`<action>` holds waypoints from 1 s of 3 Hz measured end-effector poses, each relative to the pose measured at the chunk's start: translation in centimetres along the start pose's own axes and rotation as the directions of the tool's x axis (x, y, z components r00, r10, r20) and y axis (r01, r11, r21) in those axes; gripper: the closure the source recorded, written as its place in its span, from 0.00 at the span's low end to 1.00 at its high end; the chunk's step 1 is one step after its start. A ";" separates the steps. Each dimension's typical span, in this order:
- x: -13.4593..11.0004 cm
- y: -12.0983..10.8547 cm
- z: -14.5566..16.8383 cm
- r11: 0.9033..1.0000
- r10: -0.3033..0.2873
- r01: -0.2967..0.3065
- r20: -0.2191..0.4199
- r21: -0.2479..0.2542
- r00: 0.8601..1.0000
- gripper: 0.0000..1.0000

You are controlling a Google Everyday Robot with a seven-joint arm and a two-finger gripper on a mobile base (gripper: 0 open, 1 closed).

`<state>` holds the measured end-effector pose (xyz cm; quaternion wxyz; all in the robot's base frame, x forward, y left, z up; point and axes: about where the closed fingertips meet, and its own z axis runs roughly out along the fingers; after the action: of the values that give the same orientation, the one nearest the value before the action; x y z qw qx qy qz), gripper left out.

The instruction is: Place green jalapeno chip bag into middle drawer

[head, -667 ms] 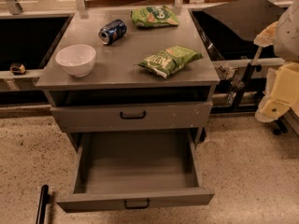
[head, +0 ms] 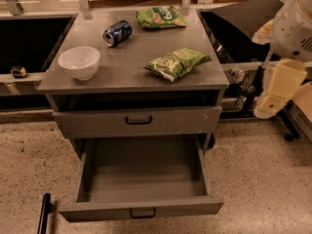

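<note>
**Chip bag on top, drawer pulled out**

I see the green jalapeno chip bag (head: 176, 62) lying on the grey cabinet top (head: 126, 79), near its front right corner. Below it, the middle drawer (head: 141, 172) is pulled out. My gripper (head: 273, 99) hangs off to the right of the cabinet, well apart from the bag. It may be pointing down, but I can't make out how wide it is. A white bowl (head: 79, 61), a can (head: 117, 33) and a darker green bag (head: 161, 16) sit on top too.

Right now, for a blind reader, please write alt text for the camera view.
A light-green chip bag lies on the cabinet top, above the pulled-out drawer. A white bowl, a can and a darker green bag also lie there. The gripper hangs at the right, off the cabinet.
</note>
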<state>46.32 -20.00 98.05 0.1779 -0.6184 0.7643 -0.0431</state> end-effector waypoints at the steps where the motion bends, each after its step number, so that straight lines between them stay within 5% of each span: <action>1: -4.1 -3.2 3.2 0.990 -0.141 0.138 0.091 0.041 0.986 0.00; 2: -11.5 -6.2 6.7 0.931 -0.356 0.329 0.198 0.158 0.913 0.00; 3: -14.9 -7.6 9.0 0.905 -0.420 0.383 0.233 0.186 0.877 0.00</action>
<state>58.85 -6.07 95.04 0.3078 -0.7503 0.5832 -0.0465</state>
